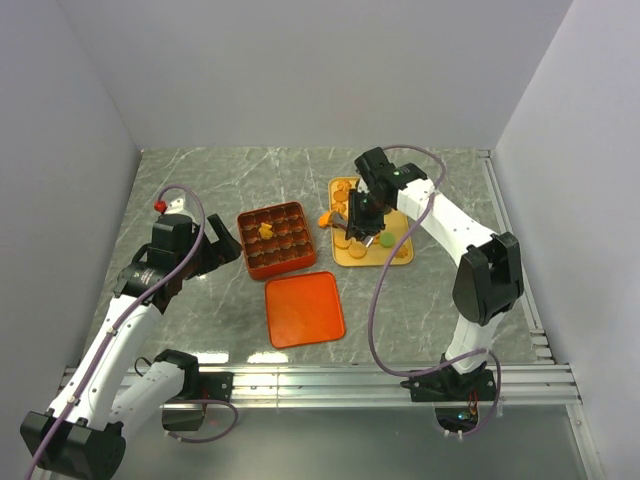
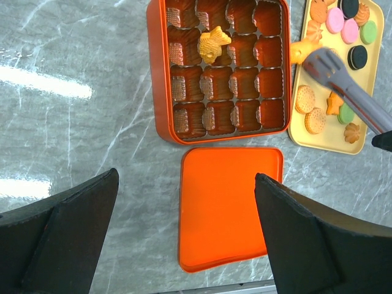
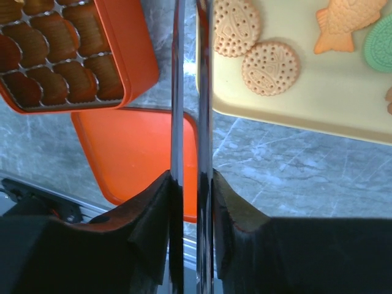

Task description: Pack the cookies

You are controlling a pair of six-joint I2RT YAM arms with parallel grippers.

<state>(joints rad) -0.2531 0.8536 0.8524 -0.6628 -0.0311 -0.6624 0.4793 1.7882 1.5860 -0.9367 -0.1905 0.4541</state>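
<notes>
Several cookies (image 2: pixel 335 21) lie on a yellow tray (image 1: pixel 398 259), round tan ones (image 3: pixel 269 67) nearest its front edge. One orange fish-shaped cookie (image 2: pixel 212 44) sits in a cell of the orange-red gridded box (image 1: pixel 288 266). My right gripper (image 1: pixel 362 215) is shut on metal tongs (image 2: pixel 346 89), whose two blades (image 3: pixel 191 92) are squeezed nearly together. The tongs' tip pinches an orange cookie (image 2: pixel 300 50) just past the tray's left edge, between tray and box. My left gripper (image 2: pixel 187 184) hangs open over the table left of the box, holding nothing.
The flat orange-red lid (image 1: pixel 304 308) lies on the marble table in front of the box. A metal rail (image 1: pixel 330 378) runs along the near edge. White walls close in the sides and back.
</notes>
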